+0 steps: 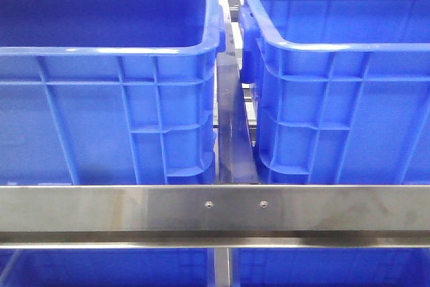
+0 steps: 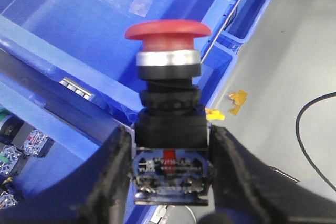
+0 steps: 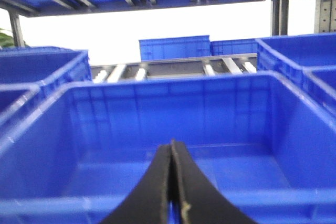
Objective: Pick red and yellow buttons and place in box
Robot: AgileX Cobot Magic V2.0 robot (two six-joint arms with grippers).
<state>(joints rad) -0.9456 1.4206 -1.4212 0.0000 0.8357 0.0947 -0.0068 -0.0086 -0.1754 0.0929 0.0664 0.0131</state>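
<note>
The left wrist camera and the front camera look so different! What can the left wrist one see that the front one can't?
Only the left wrist view shows the left pincer squeezing a red button by its black body, held above a blue box, plus grey floor and a black cable.

Only the front view shows two blue boxes from the side, left and right, behind a metal rail. No pincer or button appears there.

Both show blue plastic boxes.
</note>
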